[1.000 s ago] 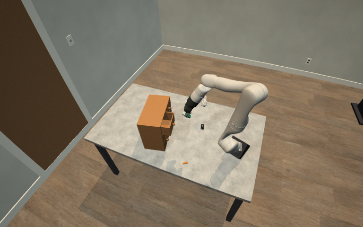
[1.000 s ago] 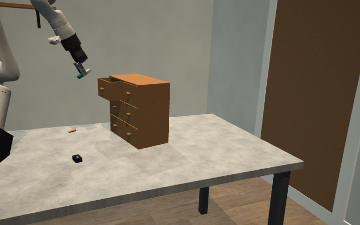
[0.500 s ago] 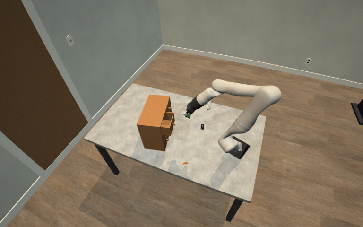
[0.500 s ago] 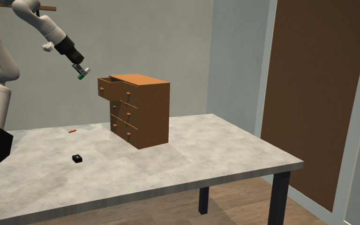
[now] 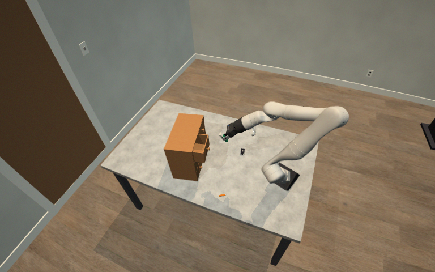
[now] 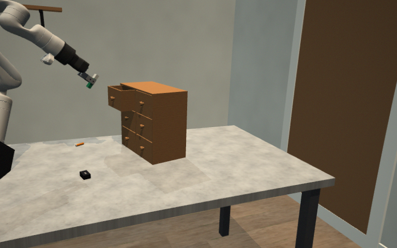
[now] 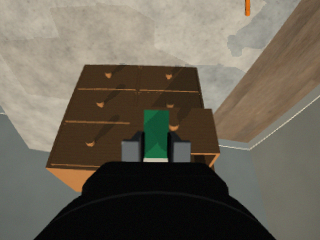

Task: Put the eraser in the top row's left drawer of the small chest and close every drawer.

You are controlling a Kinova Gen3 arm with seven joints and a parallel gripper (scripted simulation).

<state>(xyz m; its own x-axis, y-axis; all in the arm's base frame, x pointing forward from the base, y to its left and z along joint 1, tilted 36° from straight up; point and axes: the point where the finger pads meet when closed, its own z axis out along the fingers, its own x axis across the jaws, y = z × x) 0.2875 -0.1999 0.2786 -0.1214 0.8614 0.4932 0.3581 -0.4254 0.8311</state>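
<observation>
Grey walls behind the worktop (image 5: 144, 153) (image 6: 248, 157) (image 7: 30, 65); fingers (image 5: 224, 137) (image 6: 89, 78) grip the eraser (image 5: 226, 139) (image 6: 89, 85) (image 7: 156, 132), in front of the open top-left drawer (image 5: 200, 156) (image 6: 115, 96) (image 7: 197, 131), likely needing a move over it.

Claw (image 5: 223, 137) (image 6: 91, 80) (image 7: 155, 142) tilted flatter, eraser (image 6: 89, 85) (image 7: 156, 132) tipped steeper, forearm (image 5: 255, 119) (image 6: 50, 40) lower and farther back
</observation>
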